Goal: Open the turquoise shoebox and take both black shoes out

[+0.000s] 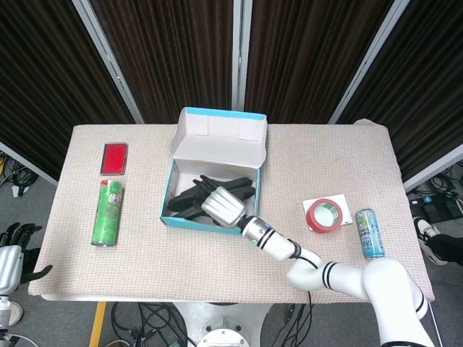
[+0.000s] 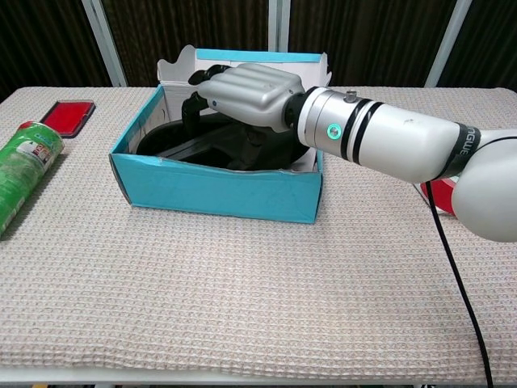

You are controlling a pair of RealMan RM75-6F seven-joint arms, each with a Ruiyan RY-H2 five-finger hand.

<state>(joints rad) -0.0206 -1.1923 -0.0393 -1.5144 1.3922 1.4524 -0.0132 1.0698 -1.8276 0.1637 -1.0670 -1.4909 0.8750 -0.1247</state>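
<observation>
The box [image 1: 210,189] sits in the middle of the frame with its lid [image 1: 221,139] already up. Both shoes [image 2: 206,144] are not out yet. The right hand [image 2: 242,93] reaches in over them, fingers [image 2: 192,103] curled down; I cannot tell if it grips one. The left hand [image 1: 9,256] waits at the lower left, holding nothing

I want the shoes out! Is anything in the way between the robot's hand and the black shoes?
Nothing visible: the turquoise cardboard shoebox has its lid up, and the right hand reaches down onto the black shoes.
</observation>
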